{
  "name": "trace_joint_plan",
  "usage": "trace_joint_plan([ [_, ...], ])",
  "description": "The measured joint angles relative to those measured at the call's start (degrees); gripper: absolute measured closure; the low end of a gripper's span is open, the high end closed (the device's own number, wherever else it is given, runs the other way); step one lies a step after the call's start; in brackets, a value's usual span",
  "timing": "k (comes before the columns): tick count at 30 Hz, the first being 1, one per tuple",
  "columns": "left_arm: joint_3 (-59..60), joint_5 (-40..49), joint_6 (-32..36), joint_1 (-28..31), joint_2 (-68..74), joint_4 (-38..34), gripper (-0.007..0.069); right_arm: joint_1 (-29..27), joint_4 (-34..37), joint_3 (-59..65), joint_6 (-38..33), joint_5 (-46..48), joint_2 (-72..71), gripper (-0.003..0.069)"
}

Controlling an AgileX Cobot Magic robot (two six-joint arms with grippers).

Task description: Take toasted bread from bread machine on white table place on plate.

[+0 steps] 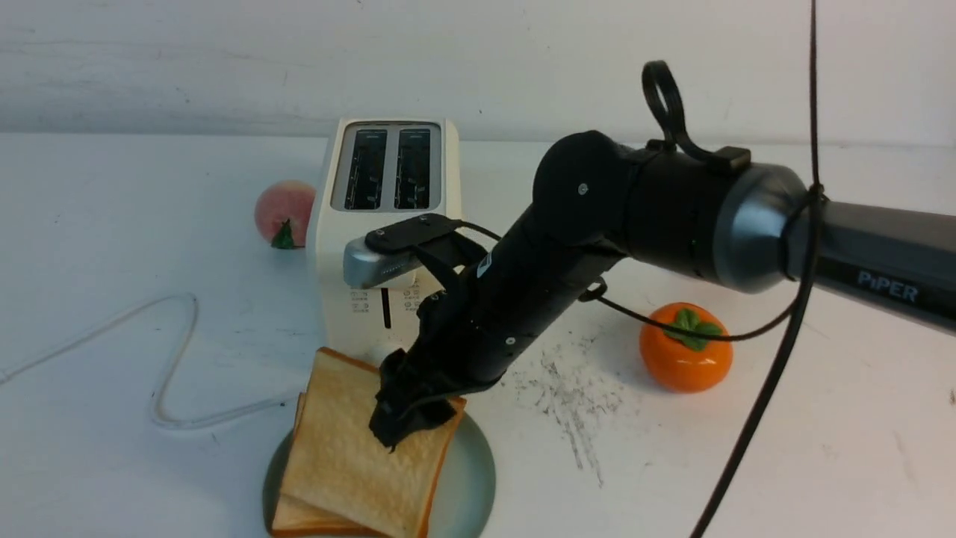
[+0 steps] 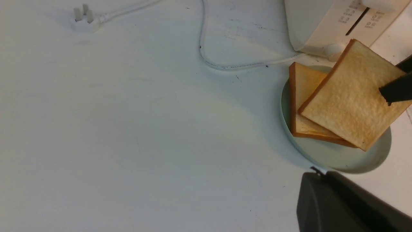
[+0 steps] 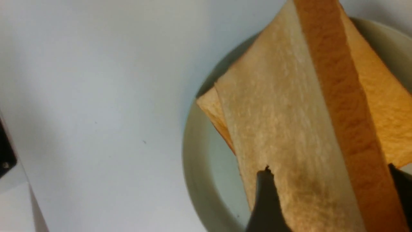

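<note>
Two slices of toasted bread are at the pale plate (image 1: 472, 478) on the white table (image 1: 112, 224), in front of the bread machine (image 1: 388, 224), whose slots look empty. The lower slice (image 1: 299, 517) lies flat. The upper slice (image 1: 351, 448) leans tilted over it, one corner raised. My right gripper (image 1: 412, 420) reaches down at that slice's edge. In the right wrist view its fingers (image 3: 264, 193) stand wide apart, the slice (image 3: 283, 112) loose between them. My left gripper (image 2: 318, 175) is shut and empty, hovering high above the table.
A peach (image 1: 284, 213) sits left of the toaster and an orange persimmon (image 1: 683, 347) to its right. The toaster's white cord (image 1: 172, 359) loops over the left of the table to a plug (image 2: 84, 21). Dark scuff marks (image 1: 567, 396) lie right of the plate.
</note>
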Motion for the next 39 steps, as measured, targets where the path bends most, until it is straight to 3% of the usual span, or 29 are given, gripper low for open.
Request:
trace_joint_plan([
  [10, 0.0, 0.0, 0.0, 0.0, 0.0, 0.0, 0.0638, 0.0, -11.7, -8.4, 3.8, 5.6, 0.0, 0.0201],
  [15, 0.0, 0.0, 0.0, 0.0, 0.0, 0.0, 0.0638, 0.0, -20.7, -16.6, 7.4, 14.4, 0.0, 0.0204],
  [19, 0.0, 0.0, 0.0, 0.0, 0.0, 0.1, 0.0638, 0.0, -25.7, -23.4, 13.6, 18.4, -0.2, 0.0307],
  [22, 0.0, -0.7, 0.0, 0.0, 0.0, 0.3, 0.0638, 0.0, -28.6, -24.7, 20.3, 19.0, -3.4, 0.0519],
  [23, 0.0, -0.7, 0.0, 0.0, 0.0, 0.3, 0.0638, 0.0, -28.7, -24.7, 20.6, 19.1, -4.1, 0.0533],
  [24, 0.0, -1.3, 0.0, 0.0, 0.0, 0.3, 0.0638, 0.0, -28.8, -24.8, 22.9, 19.5, -7.1, 0.0634],
  [25, 0.0, -1.8, 0.0, 0.0, 0.0, 0.3, 0.0638, 0.0, -28.9, -24.8, 23.8, 19.6, -8.9, 0.0657],
  [34, 0.0, -5.1, 0.0, 0.0, 0.0, 0.4, 0.0638, 0.0, -32.1, -17.8, 28.7, 19.9, -29.7, 0.0671],
  [39, 0.0, -10.0, 0.0, 0.0, 0.0, 0.2, 0.0638, 0.0, -35.1, -2.9, 31.1, 19.6, -43.1, 0.0667],
])
